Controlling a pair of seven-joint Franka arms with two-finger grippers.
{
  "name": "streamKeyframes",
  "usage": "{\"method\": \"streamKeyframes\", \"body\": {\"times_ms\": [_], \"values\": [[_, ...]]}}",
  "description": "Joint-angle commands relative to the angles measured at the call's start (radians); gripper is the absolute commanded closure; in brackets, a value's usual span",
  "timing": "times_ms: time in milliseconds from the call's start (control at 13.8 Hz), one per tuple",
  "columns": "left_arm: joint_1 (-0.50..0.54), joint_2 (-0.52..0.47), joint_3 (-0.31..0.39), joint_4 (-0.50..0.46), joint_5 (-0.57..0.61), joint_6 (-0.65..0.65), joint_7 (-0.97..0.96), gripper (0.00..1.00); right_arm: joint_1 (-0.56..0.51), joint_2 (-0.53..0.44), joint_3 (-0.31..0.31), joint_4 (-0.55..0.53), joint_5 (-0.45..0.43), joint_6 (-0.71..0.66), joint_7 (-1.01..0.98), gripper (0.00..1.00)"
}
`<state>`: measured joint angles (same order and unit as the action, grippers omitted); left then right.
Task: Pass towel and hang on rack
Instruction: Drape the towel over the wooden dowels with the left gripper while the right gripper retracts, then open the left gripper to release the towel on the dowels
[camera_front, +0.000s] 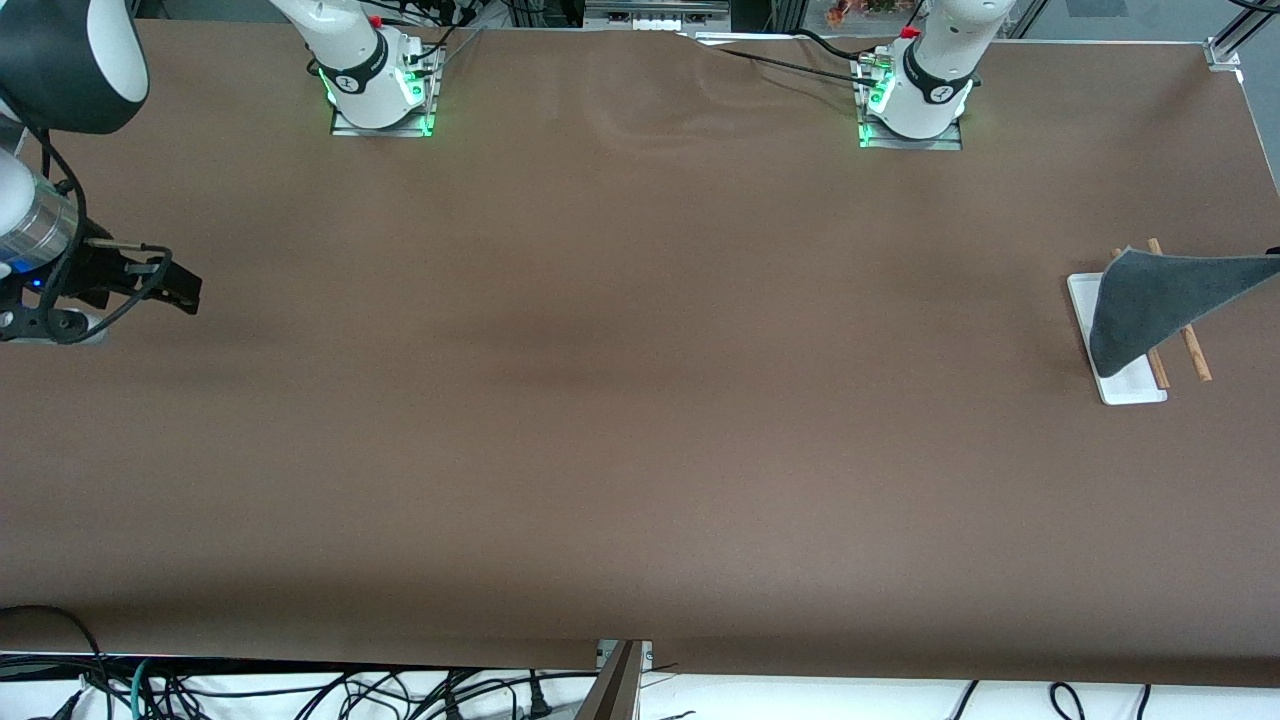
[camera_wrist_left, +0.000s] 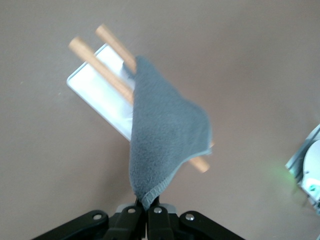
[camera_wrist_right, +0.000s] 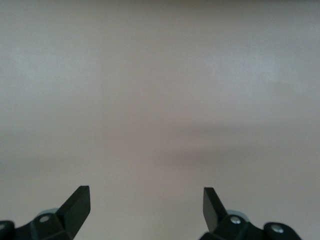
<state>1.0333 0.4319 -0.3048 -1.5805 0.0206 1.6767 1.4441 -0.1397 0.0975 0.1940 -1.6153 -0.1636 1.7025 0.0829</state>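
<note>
Towel: small soft dark grey cloth with a thin light-grey edge trim (camera_front: 1150, 300), hanging in the air by one corner and draped down over the rack at the left arm's end of the table; only its grey face shows.
Rack: small stand with a flat white rectangular base and two thin parallel brown wooden rods (camera_front: 1135, 385); the cloth covers the middle of both rods, and the rod ends stick out on either side of it.
Left gripper: (camera_wrist_left: 147, 212) its fingers are pressed together on the lowest corner of the cloth seen in the left wrist view, above the rack.
Right gripper: (camera_wrist_right: 146, 205) fingers spread wide apart with nothing between them, hovering over bare table at the right arm's end; this arm is drawing back.
Table: plain brown surface (camera_front: 620, 400) on which the rack stands.
</note>
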Motion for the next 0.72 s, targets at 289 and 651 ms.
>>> {"method": "streamKeyframes", "body": {"times_ms": [289,651], "values": [[0.071,0.134,-0.019,0.080,0.032,0.075,0.094,0.91,-0.015,-0.128,-0.106,-0.051,0.179,-0.047,-0.118,0.00],[0.093,0.182,-0.020,0.108,0.030,0.078,0.137,0.62,-0.017,-0.128,-0.105,-0.025,0.174,-0.092,-0.147,0.00]]}}
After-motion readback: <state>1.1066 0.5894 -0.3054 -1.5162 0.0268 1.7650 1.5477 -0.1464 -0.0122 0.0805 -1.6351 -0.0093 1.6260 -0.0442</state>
